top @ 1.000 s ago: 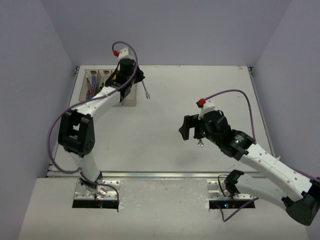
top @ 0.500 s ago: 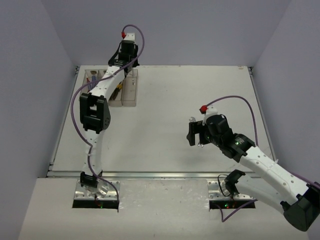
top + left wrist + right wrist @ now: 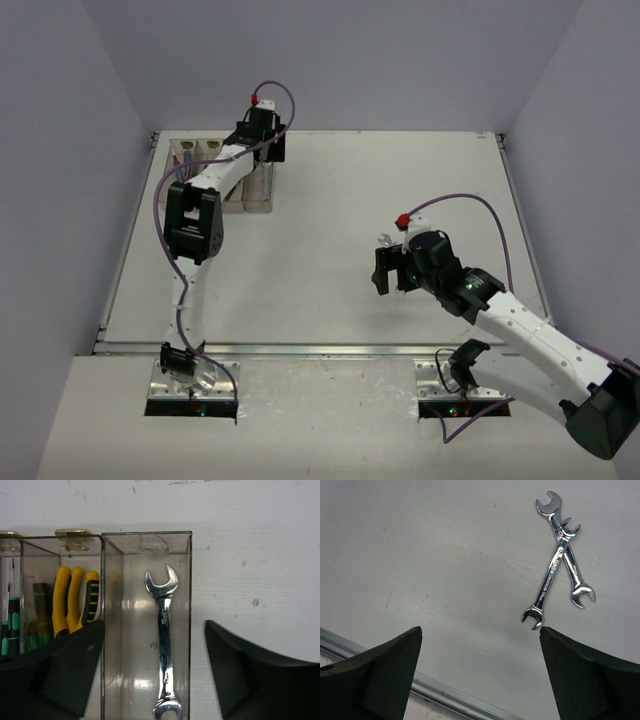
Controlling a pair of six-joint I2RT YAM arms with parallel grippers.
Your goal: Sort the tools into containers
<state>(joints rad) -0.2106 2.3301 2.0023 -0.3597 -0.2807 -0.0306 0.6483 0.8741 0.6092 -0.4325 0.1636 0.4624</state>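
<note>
On the left the drop-off looks finished: a silver open-end wrench (image 3: 164,645) lies flat along the floor of the end bin (image 3: 147,535). The left tool (image 3: 155,625) hangs over it with fingers parted, gripping nothing. In the neighbouring bin stand the yellow-handled pliers (image 3: 75,600) (green-black screwdrivers (image 3: 12,625) show in the one beyond). The left arm (image 3: 200,210) is stretched long to the far left corner of the bench (image 3: 420,555), its wrist pointing down at a slant.

I'd say the job now falls to the right side. The right tool (image 3: 480,628), spread wide and empty, hovers near two crossed wrenches (image 3: 561,547) lying on the bench off toward its right finger. The right arm (image 3: 500,315) is bent at the elbow and leaning in. Next it needs to shift over one wrench, line up across the shank, come down and close.
</note>
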